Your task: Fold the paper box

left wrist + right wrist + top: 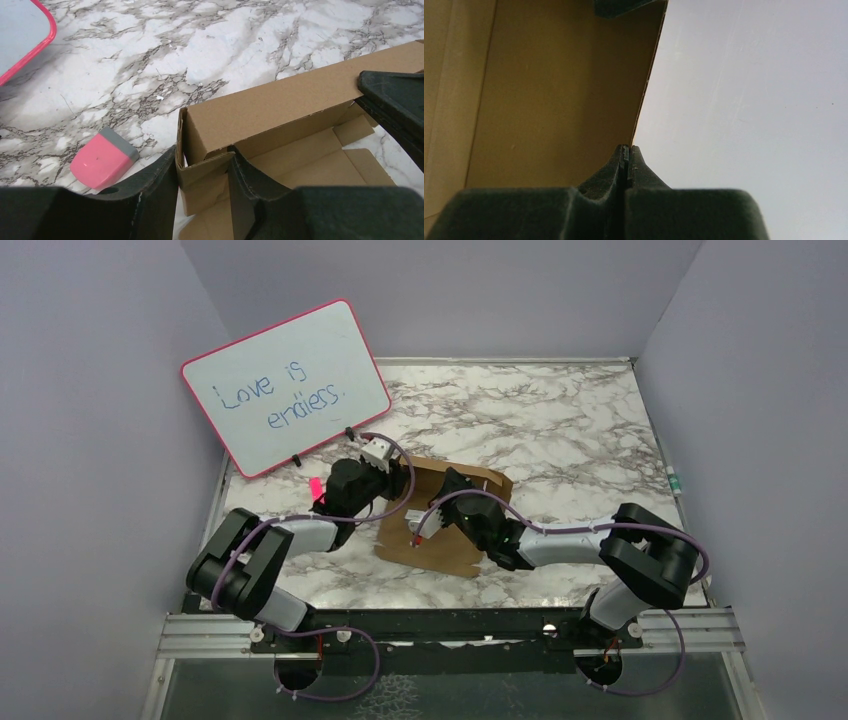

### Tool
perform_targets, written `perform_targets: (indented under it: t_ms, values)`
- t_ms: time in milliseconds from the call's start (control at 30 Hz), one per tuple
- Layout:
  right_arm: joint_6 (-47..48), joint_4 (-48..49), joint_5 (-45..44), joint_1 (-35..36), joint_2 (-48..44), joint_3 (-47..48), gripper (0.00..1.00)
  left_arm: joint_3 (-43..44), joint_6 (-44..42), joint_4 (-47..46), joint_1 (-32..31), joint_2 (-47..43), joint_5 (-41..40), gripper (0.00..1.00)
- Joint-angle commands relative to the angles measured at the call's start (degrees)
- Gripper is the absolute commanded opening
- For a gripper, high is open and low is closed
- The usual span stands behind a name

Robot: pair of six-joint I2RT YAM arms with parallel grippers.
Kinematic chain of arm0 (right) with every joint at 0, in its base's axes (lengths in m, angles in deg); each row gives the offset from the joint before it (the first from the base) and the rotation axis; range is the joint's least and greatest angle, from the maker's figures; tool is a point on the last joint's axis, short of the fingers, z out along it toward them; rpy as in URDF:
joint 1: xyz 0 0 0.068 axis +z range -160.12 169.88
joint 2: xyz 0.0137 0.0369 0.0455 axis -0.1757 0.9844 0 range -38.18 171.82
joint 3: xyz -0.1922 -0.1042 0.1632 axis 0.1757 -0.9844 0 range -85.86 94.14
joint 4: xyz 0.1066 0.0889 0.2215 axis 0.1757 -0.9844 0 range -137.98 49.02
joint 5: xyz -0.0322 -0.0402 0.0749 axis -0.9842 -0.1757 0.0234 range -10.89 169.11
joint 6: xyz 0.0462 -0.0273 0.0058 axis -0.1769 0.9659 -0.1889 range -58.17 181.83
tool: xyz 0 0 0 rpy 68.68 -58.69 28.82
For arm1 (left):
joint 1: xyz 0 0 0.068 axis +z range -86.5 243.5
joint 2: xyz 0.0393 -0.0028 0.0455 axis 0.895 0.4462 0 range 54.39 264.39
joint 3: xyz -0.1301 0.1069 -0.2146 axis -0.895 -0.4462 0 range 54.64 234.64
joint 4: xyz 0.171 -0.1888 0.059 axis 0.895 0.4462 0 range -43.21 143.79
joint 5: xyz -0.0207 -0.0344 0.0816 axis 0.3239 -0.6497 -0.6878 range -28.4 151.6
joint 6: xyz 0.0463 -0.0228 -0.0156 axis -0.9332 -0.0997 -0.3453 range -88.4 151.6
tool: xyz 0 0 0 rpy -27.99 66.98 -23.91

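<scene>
The left gripper [202, 167] pinches the paper box's [280, 105] end wall at its corner, the long wall running off rightward toward the right gripper [625, 156], which pinches its edge.

Eraser [102, 159] left of paper box [280, 110]

The place reads as a robotics lab test cell. Plain pale walls [100, 390] box in a marble-patterned surface [560, 410] on three sides. Along the surface's near edge a metal rail [200, 632] carries the cabled left arm [250, 560] and right arm [650, 555]. A pink-framed whiteboard [285, 385] leans at the surface's far left corner.
</scene>
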Motion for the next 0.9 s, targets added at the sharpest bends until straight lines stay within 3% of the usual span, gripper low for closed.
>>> perform_targets:
  t_ms: [0,300,467,567,700,867]
  values:
    - [2.11,-2.31,1.10,0.56,0.94,-0.53,0.01,-3.09,0.53,-13.46,-0.40,4.16,-2.46,0.38]
    - [3.59,0.71,-0.53,0.49,3.49,-1.37,0.01,-5.82,-1.08,-17.07,-0.03,4.06,1.31,0.49]
    - [4.57,0.13,-0.12,0.12,3.57,-0.46,0.01,-2.46,0.55,-16.95,0.12,6.64,5.39,0.49]
    - [4.40,-0.61,0.17,-0.26,3.48,0.13,0.01,-2.07,0.81,-16.05,1.11,3.23,7.36,0.54]
    - [4.91,-2.47,0.83,-1.46,2.52,0.19,0.01,-2.06,0.23,-11.49,4.71,-2.91,11.57,0.60]
    - [6.16,-4.74,1.86,-2.36,1.52,0.20,0.01,-2.50,1.69,-9.38,12.83,-7.80,20.60,0.62]
